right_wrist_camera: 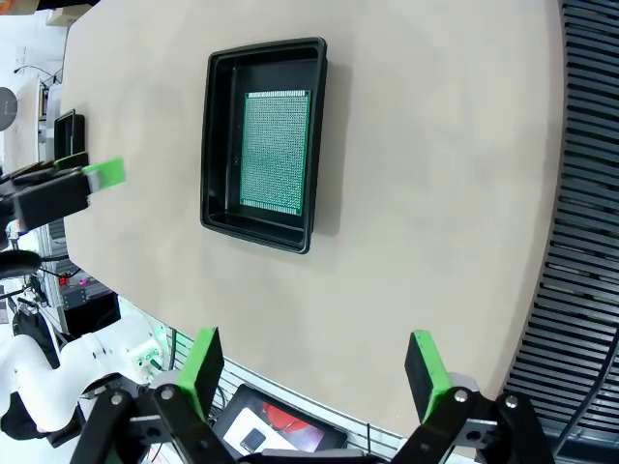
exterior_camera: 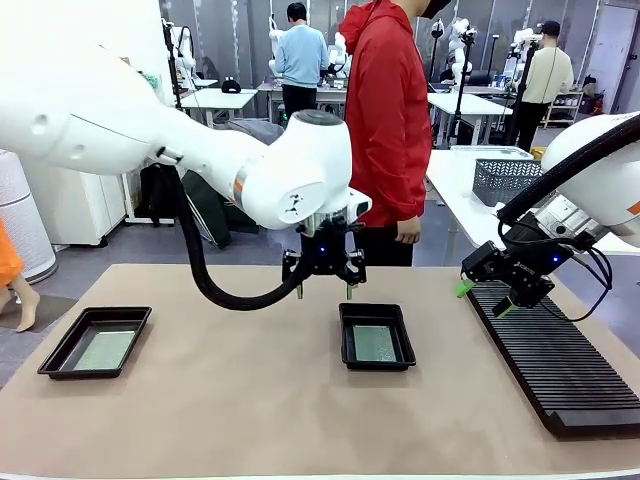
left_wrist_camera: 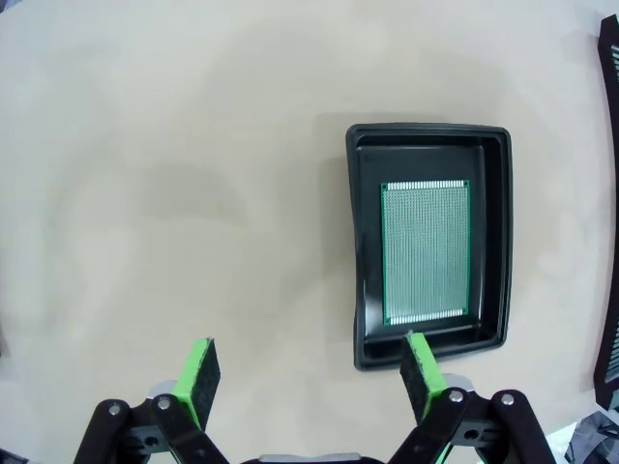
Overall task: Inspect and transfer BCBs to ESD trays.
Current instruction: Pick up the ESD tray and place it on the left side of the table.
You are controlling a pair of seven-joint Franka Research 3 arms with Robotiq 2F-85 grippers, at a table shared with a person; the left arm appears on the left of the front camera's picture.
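Observation:
Two black ESD trays lie on the tan mat, and each holds one green BCB. The left tray (exterior_camera: 58, 362) with its BCB (exterior_camera: 103, 350) sits near the mat's left edge. The middle tray (exterior_camera: 346, 340) (left_wrist_camera: 364, 242) (right_wrist_camera: 219, 145) holds a BCB (exterior_camera: 376, 343) (left_wrist_camera: 427, 253) (right_wrist_camera: 276, 152) flat on its floor. My left gripper (exterior_camera: 324, 290) (left_wrist_camera: 309, 372) hangs open just behind that tray's far-left corner, with nothing between its fingers. My right gripper (exterior_camera: 485, 298) (right_wrist_camera: 314, 372) is open and empty above the far end of the rack.
A long black slotted rack (exterior_camera: 555, 360) (right_wrist_camera: 585, 193) runs along the mat's right side. A grey mesh basket (exterior_camera: 505, 180) stands on the white table beyond it. A person in a red top (exterior_camera: 388, 120) stands at the far edge, one hand (exterior_camera: 407, 232) hanging down.

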